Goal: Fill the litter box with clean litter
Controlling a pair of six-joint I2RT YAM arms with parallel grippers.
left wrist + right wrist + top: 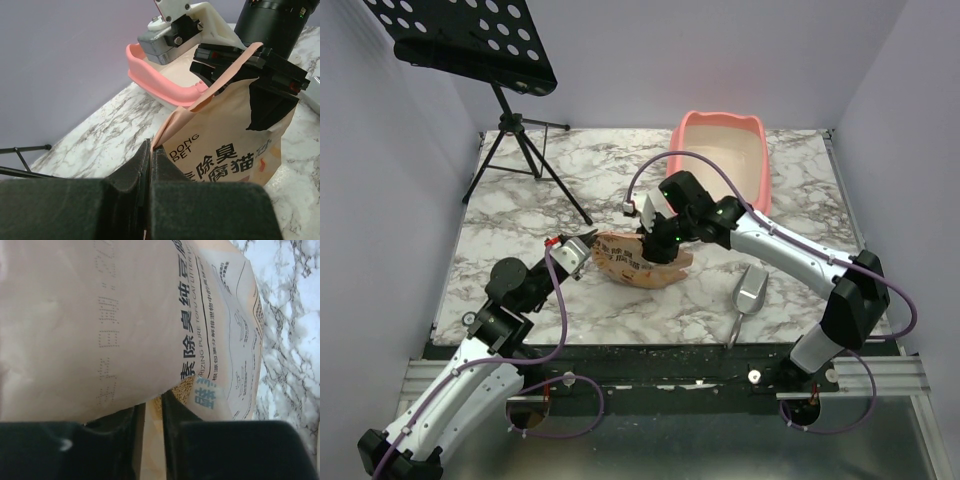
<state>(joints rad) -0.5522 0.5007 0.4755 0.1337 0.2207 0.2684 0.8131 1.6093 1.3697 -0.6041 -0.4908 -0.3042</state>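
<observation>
The pink litter box (720, 150) stands at the back right of the table, and its rim shows in the left wrist view (160, 82). An orange-tan printed litter bag (640, 264) lies mid-table, held by my left gripper. My left gripper (582, 250) is shut on the bag's left edge (150, 150). My right gripper (660, 240) is opening at the bag's upper edge (152, 410). The bag fills the right wrist view (100, 315) and stands large in the left wrist view (235, 155). Tan litter granules (186, 389) show at the bag's fold beside the right fingers.
A grey metal scoop (750, 292) lies on the marble table near the front right. A black music stand (480, 40) on a tripod (525, 160) stands at the back left. Grey walls close in the table on three sides.
</observation>
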